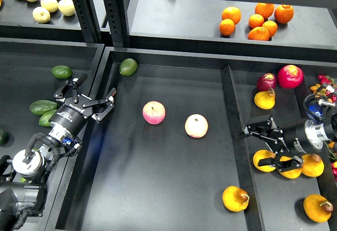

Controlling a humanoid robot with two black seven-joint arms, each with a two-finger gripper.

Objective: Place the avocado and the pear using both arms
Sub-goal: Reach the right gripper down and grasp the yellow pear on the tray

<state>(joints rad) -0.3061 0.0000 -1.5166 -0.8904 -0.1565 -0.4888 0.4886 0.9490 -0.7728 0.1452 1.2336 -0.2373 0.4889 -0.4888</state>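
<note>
Hovering with left hand (90, 103) spread wide and empty, needing to centre over the avocado (42, 106); right hand (267, 147) wide open above the pears (264, 160), not yet gripping.

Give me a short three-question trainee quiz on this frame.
1. True or false: the left gripper holds an avocado.
2. How many pink-and-yellow apples lie in the middle tray?
3. The right gripper is: A) above the oranges B) over the right compartment, by the pears C) touching an apple.

Key: 1 false, its fingers are open and empty. 2 two. 3 B.
</note>
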